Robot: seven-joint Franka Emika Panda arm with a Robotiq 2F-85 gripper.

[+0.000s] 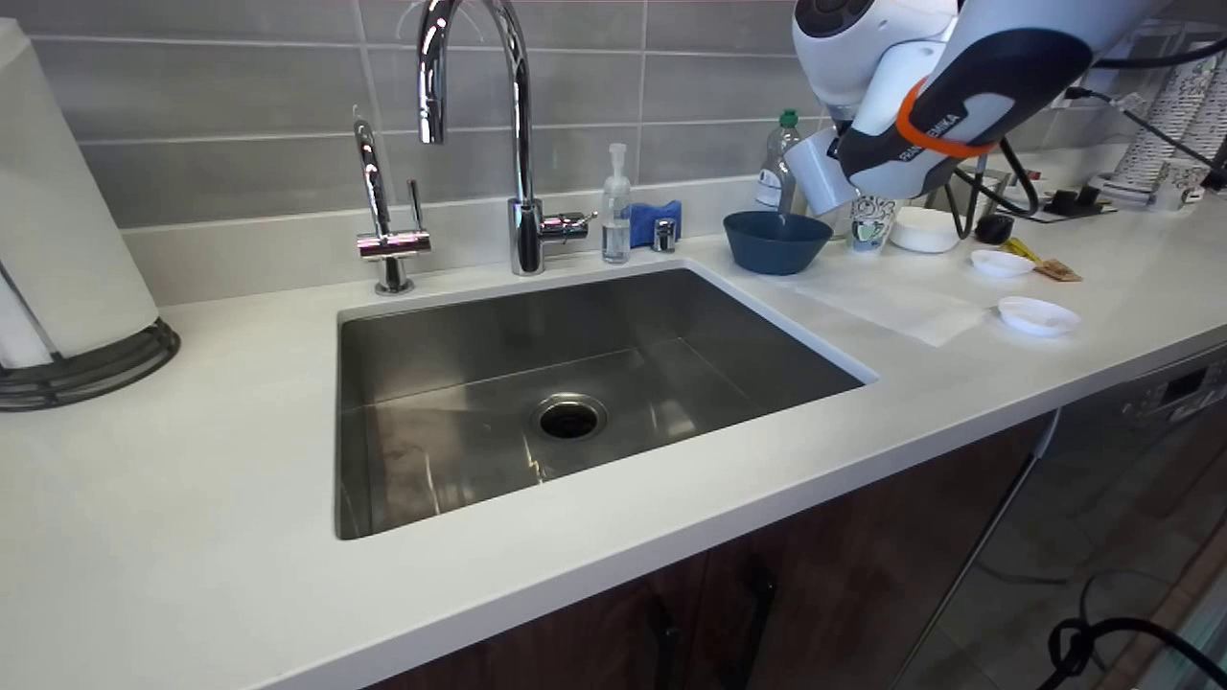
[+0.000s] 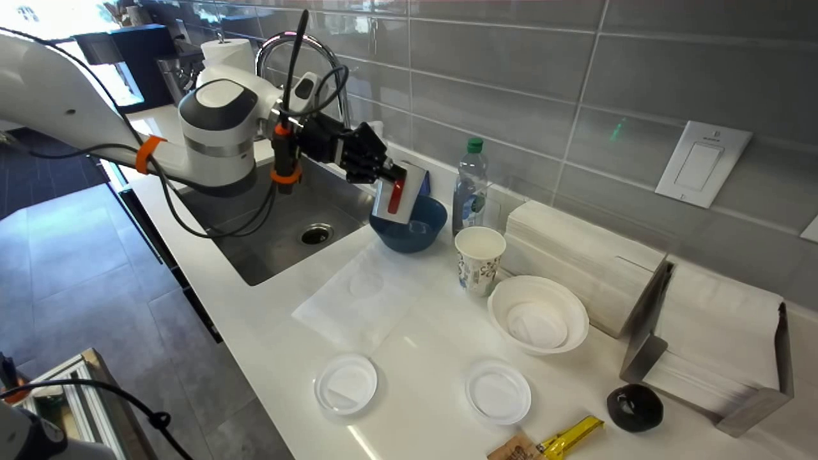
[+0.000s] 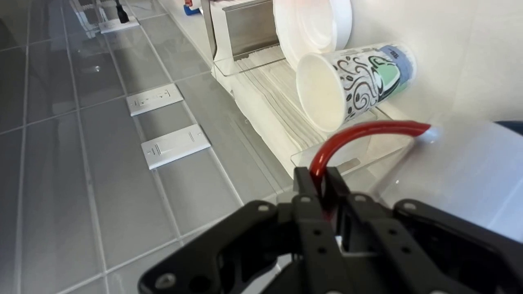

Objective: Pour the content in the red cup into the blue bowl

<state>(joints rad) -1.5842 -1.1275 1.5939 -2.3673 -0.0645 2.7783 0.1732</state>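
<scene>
just right of centre in the wrist view, the gripper is clamped on the red handle of the cup; in an exterior view, mid-frame, it hangs tilted over the blue bowl; two white dishes lie lower.

At the sink I see: one tall chrome faucet, one shorter chrome tap, one clear pump bottle. On the counter: one paper towel roll, upright; one green-capped clear bottle, near the tiled wall; one patterned paper cup, upright; beside it, one white bowl; one thin pale sheet, flat. I count two small white dishes, set apart. Napkins in a grey holder; one yellow packet, near a black rounded object; one switch plate on the wall.
</scene>
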